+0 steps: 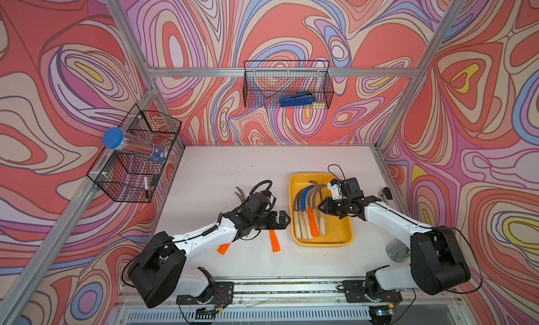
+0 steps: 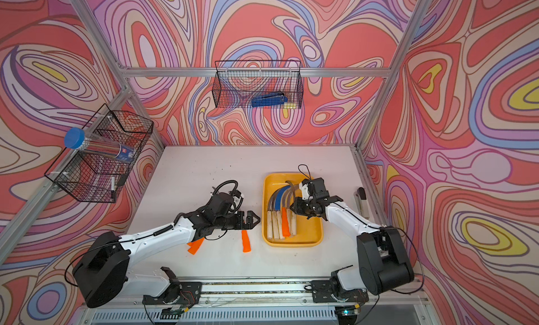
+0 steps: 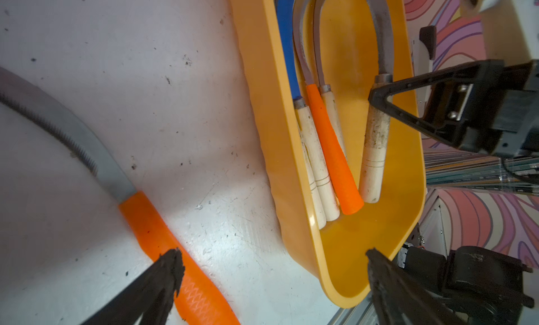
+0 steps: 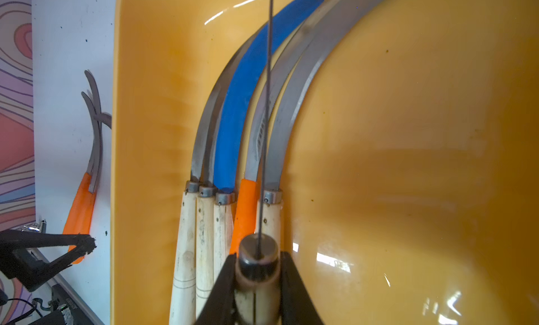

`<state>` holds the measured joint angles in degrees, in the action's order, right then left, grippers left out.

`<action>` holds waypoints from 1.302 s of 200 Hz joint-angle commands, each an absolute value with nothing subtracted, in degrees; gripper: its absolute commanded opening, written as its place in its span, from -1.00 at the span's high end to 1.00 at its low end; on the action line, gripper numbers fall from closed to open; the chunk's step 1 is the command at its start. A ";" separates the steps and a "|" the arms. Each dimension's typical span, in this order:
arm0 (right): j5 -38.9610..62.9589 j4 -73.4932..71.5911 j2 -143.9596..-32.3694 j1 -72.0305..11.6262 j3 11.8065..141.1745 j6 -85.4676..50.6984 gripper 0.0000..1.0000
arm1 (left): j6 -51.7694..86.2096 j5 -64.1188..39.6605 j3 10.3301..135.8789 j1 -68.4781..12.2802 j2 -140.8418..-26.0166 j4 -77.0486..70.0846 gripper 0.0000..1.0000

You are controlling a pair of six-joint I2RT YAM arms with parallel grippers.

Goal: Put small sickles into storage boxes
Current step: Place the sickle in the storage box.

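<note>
The yellow storage box lies right of the table's middle. In it lie several small sickles side by side, mostly with wooden handles, one orange-handled and one with a blue blade. My right gripper is shut on the wooden handle of another sickle, held just above the box floor beside the row. My left gripper hangs open over the table just left of the box. An orange-handled sickle lies below it. A second orange handle shows under the left arm.
A black wire basket on the back wall holds a blue tool. Another basket on the left wall carries a blue-capped tube. A bundle of thin sticks and a black-and-white object sit by the right edge.
</note>
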<state>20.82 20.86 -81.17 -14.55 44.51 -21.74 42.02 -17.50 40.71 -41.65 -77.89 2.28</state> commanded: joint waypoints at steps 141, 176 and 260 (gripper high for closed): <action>21.60 22.67 -77.29 -14.24 46.56 -22.58 -0.78 | 33.33 -15.42 51.30 -41.85 -85.29 17.40 -0.99; 22.97 21.71 -75.70 -14.24 46.25 -23.83 -0.78 | 36.93 -9.22 50.46 -41.57 -83.41 19.29 -0.99; 26.06 18.72 -72.56 -14.41 44.30 -25.93 -0.81 | 36.36 -0.64 62.67 -41.46 -91.63 45.19 -0.94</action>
<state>24.80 20.32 -74.02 -14.55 45.15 -25.15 36.58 -5.82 58.46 -41.21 -88.77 32.18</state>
